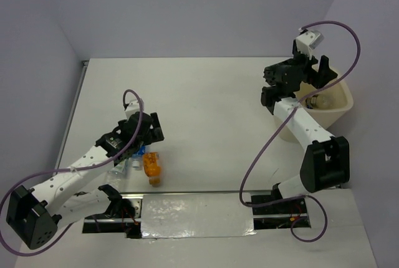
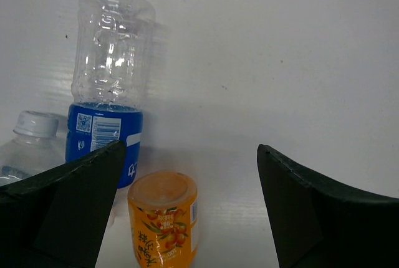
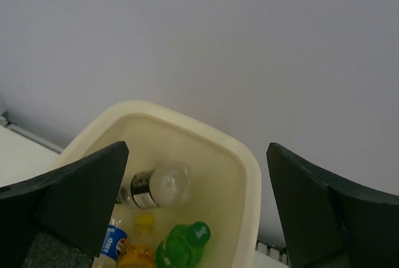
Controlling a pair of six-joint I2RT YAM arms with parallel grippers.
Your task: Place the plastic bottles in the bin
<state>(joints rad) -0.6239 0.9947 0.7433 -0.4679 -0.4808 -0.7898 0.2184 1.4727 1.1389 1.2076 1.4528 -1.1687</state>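
Bin [image 1: 340, 103]: cream-beige plastic with a rounded-square rim and walls that narrow downward, far larger than any bottle. It sits at the right edge of the counter [image 1: 206, 100]. Whether it stands on that surface or just off it cannot be told.

Contents of the bin: four bottles show in the right wrist view, all below the rim. A clear dark-label bottle [image 3: 159, 187] lies on its side on top. Nearer the camera are a green bottle [image 3: 184, 243], a yellow-capped orange bottle [image 3: 138, 249] and a blue-banded bottle [image 3: 112, 240] against the left wall.

Right claw [image 3: 198, 149]: hangs over the mouth of the bin, fingers spread wide with nothing between them.

Bottles on the counter: three, grouped close together by the left arm and well apart from the bin.

Clear blue-label bottle [image 2: 109, 87]: transparent ribbed body with a bright blue label band around one end, stretched along the counter.

Orange bottle [image 2: 163, 218]: orange body with a fruit-printed label, its flat round end turned toward the left wrist camera, just beside the blue label of the clear one.

White-capped bottle [image 2: 28, 146]: clear with a white cap, at the left of the group, partly hidden behind a finger.

Left claw [image 2: 190, 156]: fingers wide apart and gripping nothing. The orange bottle shows in the gap between them, and neither finger appears to touch it.
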